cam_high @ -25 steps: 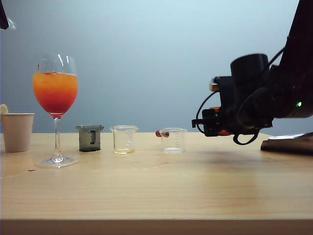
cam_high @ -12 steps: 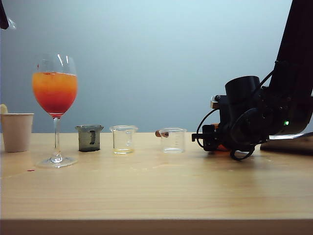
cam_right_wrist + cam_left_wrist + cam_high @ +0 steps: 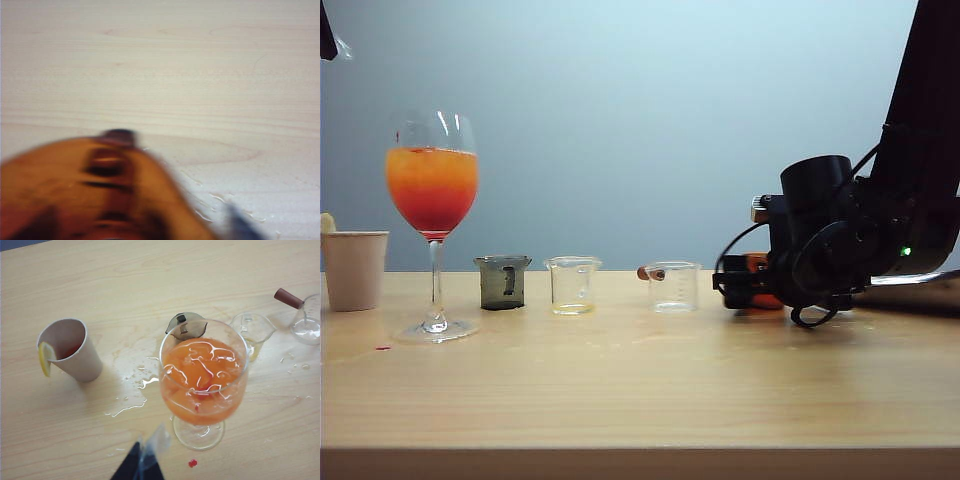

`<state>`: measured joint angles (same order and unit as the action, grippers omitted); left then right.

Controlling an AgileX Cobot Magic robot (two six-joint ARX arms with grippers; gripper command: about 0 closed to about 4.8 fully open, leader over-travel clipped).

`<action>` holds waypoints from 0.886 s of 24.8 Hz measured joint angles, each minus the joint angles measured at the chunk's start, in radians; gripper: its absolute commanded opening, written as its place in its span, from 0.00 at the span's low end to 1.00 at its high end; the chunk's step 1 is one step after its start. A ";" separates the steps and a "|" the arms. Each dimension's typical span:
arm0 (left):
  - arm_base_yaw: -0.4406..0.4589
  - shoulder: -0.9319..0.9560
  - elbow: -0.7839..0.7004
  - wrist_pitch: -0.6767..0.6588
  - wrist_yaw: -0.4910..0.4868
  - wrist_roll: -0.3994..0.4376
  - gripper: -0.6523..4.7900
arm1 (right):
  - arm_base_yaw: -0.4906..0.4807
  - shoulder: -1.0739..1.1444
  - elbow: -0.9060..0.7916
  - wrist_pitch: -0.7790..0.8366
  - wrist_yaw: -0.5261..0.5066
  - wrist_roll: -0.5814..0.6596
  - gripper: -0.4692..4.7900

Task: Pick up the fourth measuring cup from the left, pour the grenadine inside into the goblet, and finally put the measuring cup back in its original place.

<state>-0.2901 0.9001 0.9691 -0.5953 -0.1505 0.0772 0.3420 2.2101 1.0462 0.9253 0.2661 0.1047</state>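
goblet [image 3: 433, 190] holds red-under-orange: pour looks done | fourth measuring cup [image 3: 761, 283] set down near desk's right edge | right pincer [image 3: 738, 284] around it, grip unclear | left pincer unseen

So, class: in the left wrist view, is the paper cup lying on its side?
No: the paper cup stands upright on the table, lemon slice on its rim.

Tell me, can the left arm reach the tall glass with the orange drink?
Probably yes. The left gripper hangs above the goblet, with nothing between them. The right gripper sits low by the table on the far right, out of its way.
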 measured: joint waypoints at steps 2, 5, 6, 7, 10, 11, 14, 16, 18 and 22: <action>0.000 0.000 0.000 0.000 0.000 0.000 0.11 | 0.001 0.000 0.000 0.000 -0.004 0.006 1.00; 0.000 0.000 0.000 0.000 0.000 0.000 0.11 | 0.002 -0.002 0.000 0.000 -0.023 0.005 1.00; 0.000 0.000 0.000 0.000 0.000 0.000 0.11 | 0.002 -0.009 -0.001 -0.010 -0.025 0.006 1.00; 0.000 0.000 0.000 0.000 0.000 0.000 0.11 | 0.002 -0.018 -0.006 -0.016 -0.025 0.006 1.00; 0.000 0.000 0.000 0.000 0.000 0.000 0.11 | 0.002 -0.046 -0.034 -0.016 -0.025 0.011 1.00; 0.000 0.000 0.000 0.000 0.000 0.000 0.11 | 0.002 -0.050 -0.045 -0.014 -0.025 0.015 1.00; 0.000 0.000 0.000 0.000 0.000 0.000 0.11 | 0.003 -0.052 -0.098 0.013 -0.035 0.033 1.00; 0.000 0.000 0.000 0.000 0.000 0.000 0.11 | 0.004 -0.056 -0.116 0.040 -0.039 0.045 1.00; 0.000 0.000 0.000 0.000 0.000 0.000 0.11 | 0.011 -0.061 -0.141 0.069 -0.043 0.045 1.00; 0.000 0.000 0.000 0.000 0.000 0.000 0.11 | 0.027 -0.093 -0.186 0.070 -0.061 0.050 1.00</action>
<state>-0.2901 0.9001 0.9691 -0.5953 -0.1505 0.0772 0.3695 2.1166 0.8604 0.9955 0.2054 0.1543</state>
